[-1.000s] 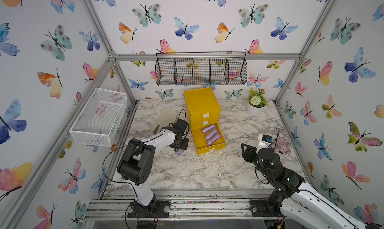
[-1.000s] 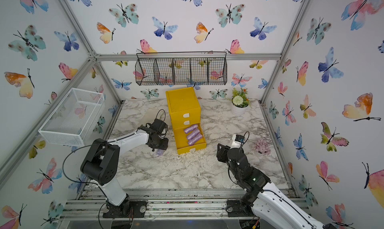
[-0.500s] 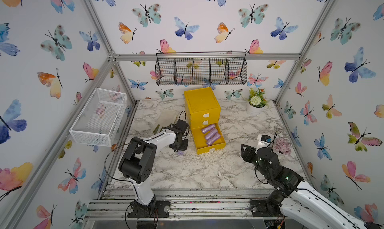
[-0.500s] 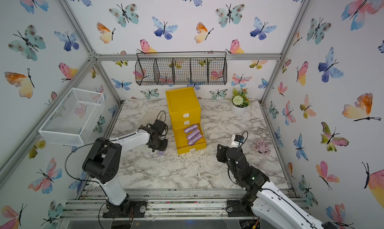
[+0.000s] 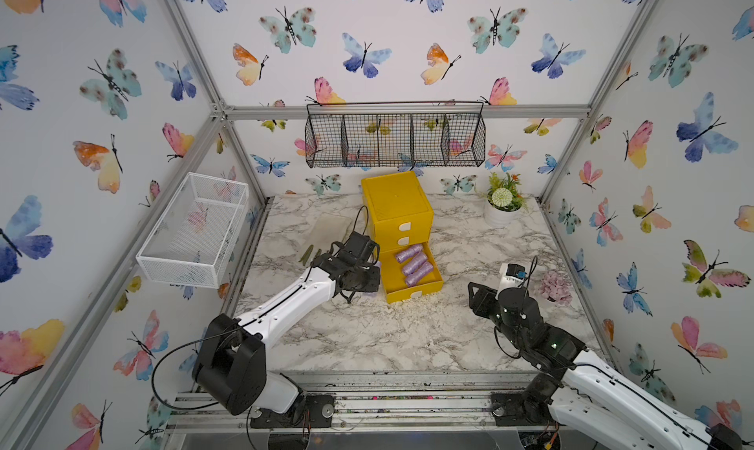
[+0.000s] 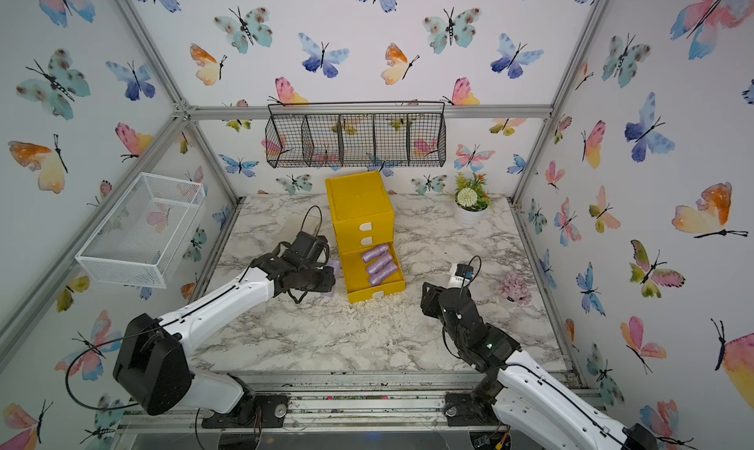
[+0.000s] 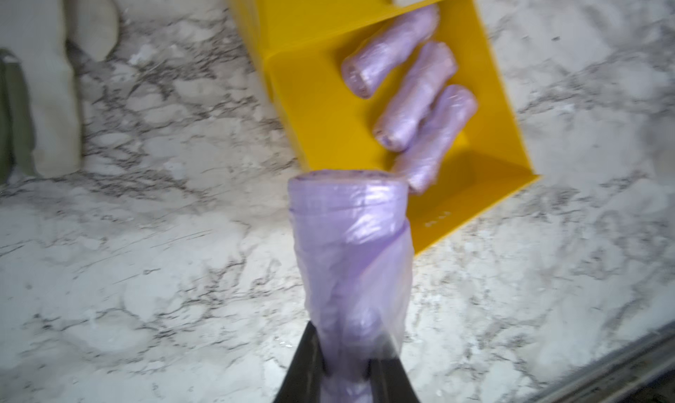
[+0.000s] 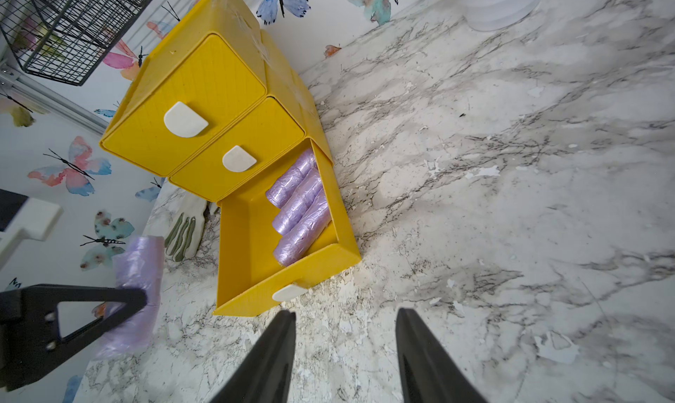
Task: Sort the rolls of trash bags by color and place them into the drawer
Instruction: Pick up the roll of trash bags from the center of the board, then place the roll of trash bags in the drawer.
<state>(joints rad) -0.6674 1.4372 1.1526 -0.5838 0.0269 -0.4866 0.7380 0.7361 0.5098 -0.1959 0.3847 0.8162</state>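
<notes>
While my left gripper point(image 7: 345, 361) is clamped on a purple roll point(image 7: 350, 244), it hangs at nine o'clock of the open bottom drawer point(image 5: 392, 278) in both top views, apparently clear of the marble point(image 7: 146, 273). Three purple rolls point(image 7: 416, 98) lie inside. My right gripper point(image 8: 345, 320) gapes, holding nothing.

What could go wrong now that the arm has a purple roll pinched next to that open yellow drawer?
1. The left gripper grips the purple roll only at one end, where the plastic looks loose and crinkled. It might slip out or start unwinding on the way.
2. The three purple rolls already lie along one side of the bottom drawer. If the new roll lands on top of them, it could tumble out over the wall.
</notes>
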